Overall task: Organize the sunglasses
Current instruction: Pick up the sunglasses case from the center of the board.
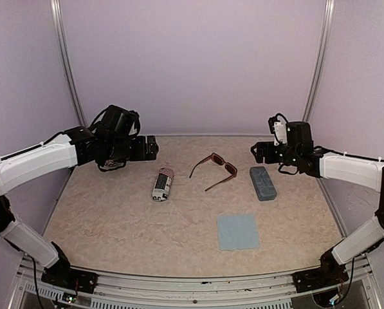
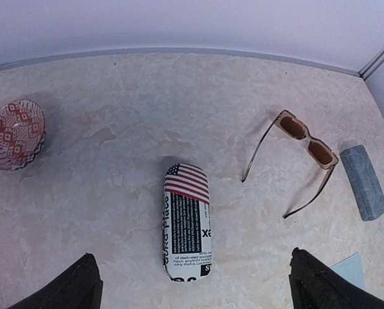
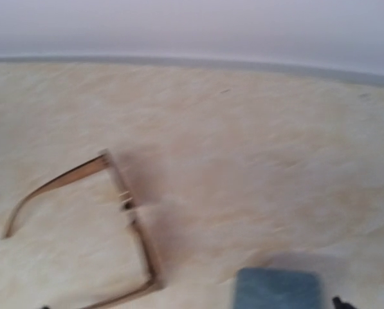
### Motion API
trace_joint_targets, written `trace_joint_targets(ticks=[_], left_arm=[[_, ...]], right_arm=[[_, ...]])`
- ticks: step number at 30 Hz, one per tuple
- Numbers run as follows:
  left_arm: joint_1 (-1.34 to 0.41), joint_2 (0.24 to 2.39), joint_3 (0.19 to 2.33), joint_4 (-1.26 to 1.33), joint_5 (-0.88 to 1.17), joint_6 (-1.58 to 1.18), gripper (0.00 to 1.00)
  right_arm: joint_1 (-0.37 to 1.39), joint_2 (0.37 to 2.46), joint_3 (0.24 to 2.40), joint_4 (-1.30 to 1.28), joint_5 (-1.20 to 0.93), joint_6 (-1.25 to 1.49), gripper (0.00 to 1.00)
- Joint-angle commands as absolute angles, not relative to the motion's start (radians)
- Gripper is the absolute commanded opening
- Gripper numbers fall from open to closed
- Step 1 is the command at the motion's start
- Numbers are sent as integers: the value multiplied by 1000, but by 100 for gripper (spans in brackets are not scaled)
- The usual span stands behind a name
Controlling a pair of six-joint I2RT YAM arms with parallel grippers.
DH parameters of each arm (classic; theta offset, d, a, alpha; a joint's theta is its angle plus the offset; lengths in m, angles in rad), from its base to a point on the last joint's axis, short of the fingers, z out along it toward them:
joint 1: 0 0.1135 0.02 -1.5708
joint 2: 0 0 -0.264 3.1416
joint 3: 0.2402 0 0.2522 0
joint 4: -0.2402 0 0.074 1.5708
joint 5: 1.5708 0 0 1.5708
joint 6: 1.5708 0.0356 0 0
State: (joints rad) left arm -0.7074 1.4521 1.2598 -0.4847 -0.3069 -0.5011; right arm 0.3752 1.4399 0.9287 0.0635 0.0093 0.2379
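One pair of sunglasses (image 1: 214, 170) with a reddish-brown rectangular frame and tinted lenses lies mid-table, its arms unfolded. The left wrist view shows the sunglasses (image 2: 305, 143) at upper right. In the blurred right wrist view the sunglasses (image 3: 124, 199) lie at lower left. My left gripper (image 1: 152, 148) hovers at the back left, open and empty, its fingertips (image 2: 82, 286) wide apart. My right gripper (image 1: 257, 152) hangs at the back right, high above the far end of the blue-grey case (image 1: 262, 183). Its tips barely show at the frame's bottom corners, spread wide and holding nothing.
A striped flag-and-newsprint pouch (image 1: 163, 184) lies left of the sunglasses, below my left gripper. A pale blue cloth (image 1: 237, 232) lies flat nearer the front. A red-and-white patterned round thing (image 2: 15, 133) sits at the far left. Walls enclose the back and both sides.
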Motion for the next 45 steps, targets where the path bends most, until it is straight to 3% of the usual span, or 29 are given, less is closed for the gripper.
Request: trace_joint_targets(ticks=[1, 17, 31, 39, 45], left_arm=[[-706, 1602, 1364, -575, -327, -548, 99], [-712, 2146, 1795, -854, -299, -575, 97], [-693, 2275, 1853, -898, -291, -535, 79], [-692, 2274, 1829, -886, -292, -525, 58], [-692, 2248, 1828, -879, -297, -527, 37]], right_arm=[[370, 1379, 892, 27, -127, 273, 90], [370, 1266, 745, 0, -160, 279, 88], [370, 1245, 729, -10, -109, 270, 88], [370, 1254, 732, -7, -107, 282, 87], [370, 1251, 747, -17, -118, 283, 86]])
